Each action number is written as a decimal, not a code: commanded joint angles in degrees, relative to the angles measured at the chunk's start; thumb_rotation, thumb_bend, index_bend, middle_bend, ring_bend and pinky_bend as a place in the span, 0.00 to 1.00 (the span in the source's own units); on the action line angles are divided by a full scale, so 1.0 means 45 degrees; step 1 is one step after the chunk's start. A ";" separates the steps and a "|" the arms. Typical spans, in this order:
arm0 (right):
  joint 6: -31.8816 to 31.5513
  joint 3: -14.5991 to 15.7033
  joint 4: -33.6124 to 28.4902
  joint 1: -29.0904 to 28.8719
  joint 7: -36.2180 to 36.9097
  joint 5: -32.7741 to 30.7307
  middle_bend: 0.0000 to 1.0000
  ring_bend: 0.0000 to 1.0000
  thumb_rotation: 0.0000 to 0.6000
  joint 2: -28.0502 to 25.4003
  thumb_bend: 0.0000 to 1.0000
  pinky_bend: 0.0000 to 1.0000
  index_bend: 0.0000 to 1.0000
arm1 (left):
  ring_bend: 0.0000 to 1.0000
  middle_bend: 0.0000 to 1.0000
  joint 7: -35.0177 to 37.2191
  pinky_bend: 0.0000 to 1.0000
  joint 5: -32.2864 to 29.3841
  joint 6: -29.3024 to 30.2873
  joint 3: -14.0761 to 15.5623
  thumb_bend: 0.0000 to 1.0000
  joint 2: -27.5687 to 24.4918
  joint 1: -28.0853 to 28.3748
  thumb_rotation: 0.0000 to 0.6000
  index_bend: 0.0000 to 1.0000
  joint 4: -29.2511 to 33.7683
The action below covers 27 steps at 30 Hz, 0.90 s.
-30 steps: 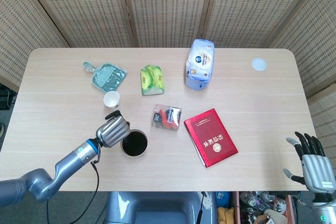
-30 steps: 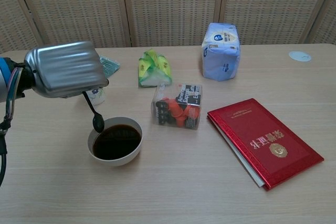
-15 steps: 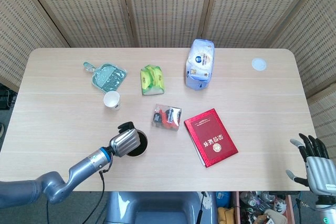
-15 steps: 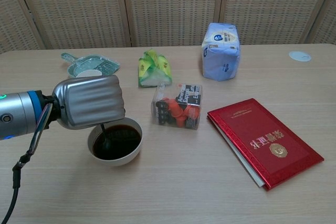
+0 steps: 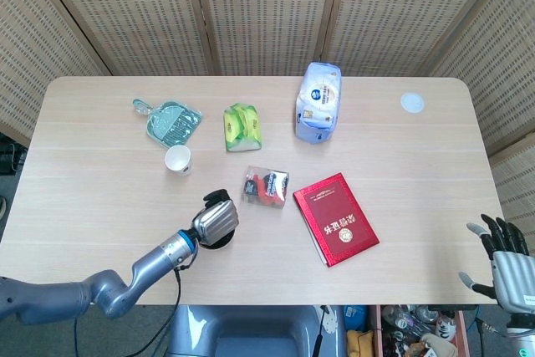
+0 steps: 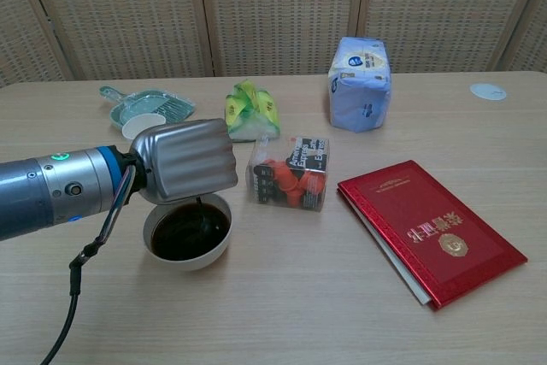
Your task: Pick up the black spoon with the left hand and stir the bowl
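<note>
My left hand (image 6: 186, 161) (image 5: 216, 220) hovers right over the white bowl (image 6: 165, 253) of dark liquid and grips the black spoon (image 6: 199, 208). Only a short piece of the spoon's thin handle shows below the fingers, running down into the liquid; its tip is hidden in the dark surface. In the head view the hand covers most of the bowl (image 5: 219, 244). My right hand (image 5: 506, 259) hangs off the table's near right corner, fingers spread and holding nothing.
A clear box of red and black items (image 6: 290, 173) stands just right of the bowl. A red book (image 6: 427, 228) lies further right. Behind are a white paper cup (image 5: 177, 159), a teal scoop (image 5: 170, 119), a green packet (image 5: 242, 126), a blue-white pack (image 5: 318, 101) and a white disc (image 5: 411, 103).
My left hand has moved right and nearer across the bowl, carrying the spoon from the bowl's left rim into the liquid. My right hand has shifted slightly sideways at the table corner.
</note>
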<state>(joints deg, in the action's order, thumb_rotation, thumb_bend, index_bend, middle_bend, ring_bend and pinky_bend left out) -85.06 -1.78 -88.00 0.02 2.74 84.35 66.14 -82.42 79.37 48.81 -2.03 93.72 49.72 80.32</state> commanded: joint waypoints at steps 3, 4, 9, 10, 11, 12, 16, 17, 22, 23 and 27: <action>0.0023 -0.0012 0.0013 0.0001 -0.0002 -0.0016 0.17 0.07 1.00 0.0011 0.13 0.11 0.23 | 0.77 0.83 -0.0121 0.74 -0.0260 -0.0009 -0.0056 0.38 0.0130 0.0186 1.00 0.67 -0.0310; 0.0028 -0.0017 0.0012 0.0002 -0.0009 -0.0026 0.17 0.07 1.00 0.0014 0.13 0.11 0.23 | 0.77 0.83 -0.0102 0.74 -0.0280 0.0014 -0.0013 0.38 0.0106 0.0180 1.00 0.67 -0.0315; 0.0107 -0.0021 0.0000 -0.0030 -0.0045 -0.0033 0.17 0.07 1.00 0.0019 0.13 0.11 0.23 | 0.77 0.83 -0.0014 0.74 -0.0302 0.0239 0.0366 0.38 -0.0218 0.0005 1.00 0.67 -0.0064; 0.0120 -0.0023 0.0004 -0.0035 -0.0050 -0.0037 0.17 0.07 1.00 0.0021 0.13 0.11 0.23 | 0.77 0.83 0.0008 0.74 -0.0241 0.0301 0.0446 0.38 -0.0300 -0.0022 1.00 0.67 0.0027; 0.0132 -0.0025 0.0006 -0.0042 -0.0057 -0.0036 0.17 0.07 1.00 0.0023 0.13 0.11 0.23 | 0.77 0.83 0.0066 0.74 -0.0176 0.0362 0.0547 0.38 -0.0407 -0.0058 1.00 0.67 0.0148; 0.0144 -0.0025 0.0007 -0.0044 -0.0055 -0.0039 0.17 0.07 1.00 0.0021 0.13 0.11 0.23 | 0.77 0.83 0.0126 0.74 -0.0138 0.0405 0.0626 0.38 -0.0493 -0.0096 1.00 0.67 0.0272; 0.0171 -0.0039 0.0018 -0.0048 -0.0052 -0.0074 0.17 0.07 1.00 0.0041 0.13 0.11 0.23 | 0.77 0.83 0.0278 0.74 0.0001 0.0467 0.0810 0.38 -0.0662 -0.0122 1.00 0.67 0.0567; 0.0177 -0.0040 0.0022 -0.0049 -0.0048 -0.0079 0.17 0.07 1.00 0.0045 0.13 0.11 0.23 | 0.77 0.83 0.0299 0.74 0.0011 0.0459 0.0829 0.38 -0.0664 -0.0116 1.00 0.67 0.0597; 0.0197 -0.0043 0.0043 -0.0046 -0.0034 -0.0094 0.17 0.07 1.00 0.0061 0.13 0.11 0.23 | 0.77 0.83 0.0255 0.74 0.0006 0.0402 0.0805 0.38 -0.0451 0.0015 1.00 0.67 0.0590; 0.0202 -0.0044 0.0048 -0.0044 -0.0027 -0.0101 0.17 0.07 1.00 0.0058 0.13 0.11 0.23 | 0.77 0.83 0.0232 0.74 -0.0016 0.0392 0.0753 0.38 -0.0360 0.0068 1.00 0.67 0.0560; 0.0236 -0.0057 0.0066 -0.0034 -0.0009 -0.0166 0.17 0.07 1.00 0.0068 0.13 0.11 0.23 | 0.77 0.83 0.0217 0.74 -0.0268 0.0301 0.0369 0.38 0.0132 0.0344 1.00 0.67 0.0231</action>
<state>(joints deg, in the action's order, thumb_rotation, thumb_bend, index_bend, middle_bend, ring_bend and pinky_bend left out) -83.99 -2.03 -87.71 -0.13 2.69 83.60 66.44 -81.40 78.59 50.35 0.11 93.76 50.86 81.86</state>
